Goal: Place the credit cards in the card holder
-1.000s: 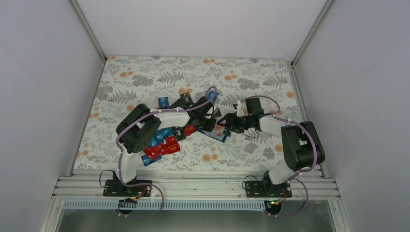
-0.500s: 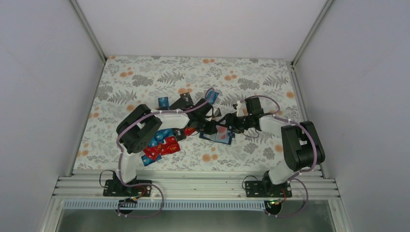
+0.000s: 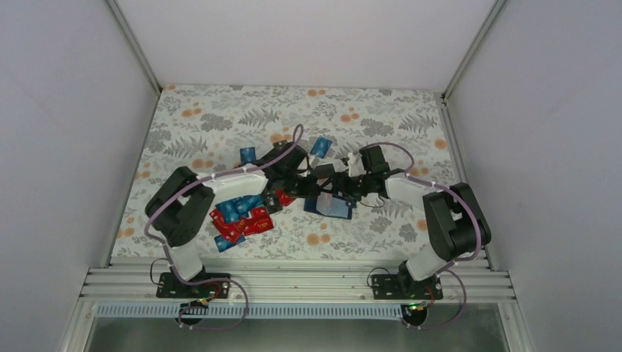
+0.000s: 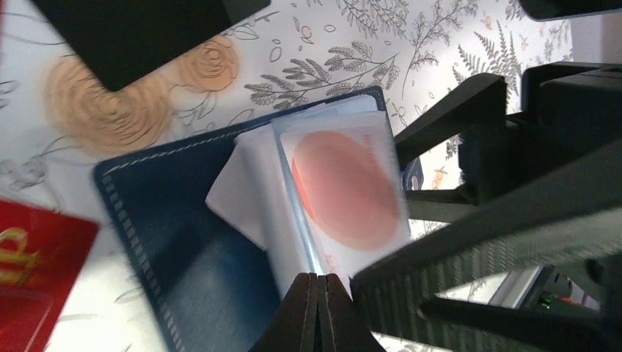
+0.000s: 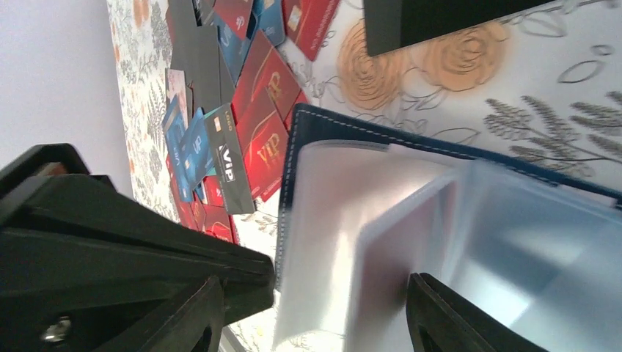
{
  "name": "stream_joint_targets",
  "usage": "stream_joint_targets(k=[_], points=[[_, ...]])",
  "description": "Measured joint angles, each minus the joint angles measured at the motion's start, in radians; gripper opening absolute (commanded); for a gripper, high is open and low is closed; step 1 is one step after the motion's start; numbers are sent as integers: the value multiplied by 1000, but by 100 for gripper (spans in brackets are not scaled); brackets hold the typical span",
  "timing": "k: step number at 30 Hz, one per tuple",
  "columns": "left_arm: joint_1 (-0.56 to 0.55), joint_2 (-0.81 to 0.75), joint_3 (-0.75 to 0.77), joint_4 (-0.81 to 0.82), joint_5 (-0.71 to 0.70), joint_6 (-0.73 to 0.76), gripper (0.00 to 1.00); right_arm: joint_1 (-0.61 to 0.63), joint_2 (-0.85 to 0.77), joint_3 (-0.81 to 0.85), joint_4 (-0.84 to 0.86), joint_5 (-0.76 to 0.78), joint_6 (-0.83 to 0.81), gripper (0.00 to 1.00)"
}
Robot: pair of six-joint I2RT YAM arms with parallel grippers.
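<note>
I read the navy-blue folding card holder (image 4: 183, 271) as white-stitched. Red plastic credit cards (image 5: 268, 143): gold lettering. White tablecloth (image 3: 220, 117): grey ferns, orange roses.

- card holder (image 4: 183, 249): navy cover, leather-like, matt; pale stitching along the edge.
- sleeves (image 5: 506, 235) inside it: clear plastic, frosted, soft sheen.
- credit cards (image 5: 268, 103), 9 o'clock of holder: smooth plastic, glossy.
- desk (image 3: 213, 117): flower-printed covering, matt.
- right fingers (image 5: 110, 220): black plastic, matt.
- rail (image 3: 293, 282), 6 o'clock: ribbed bare metal.
</note>
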Motion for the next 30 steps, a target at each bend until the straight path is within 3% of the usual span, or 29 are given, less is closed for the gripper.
stream_joint_targets(k=[7, 14, 20, 30], points=[[51, -161, -117, -25, -16, -1, 3, 78, 34, 46, 3, 22, 45, 64], [178, -360, -270, -59, -79, 13, 11, 157, 171, 136, 16, 28, 71, 64], [262, -441, -374, -90, -136, 21, 19, 172, 239, 223, 2, 34, 59, 64], [280, -504, -447, -110, -210, 12, 22, 175, 277, 349, -62, 38, -31, 65]])
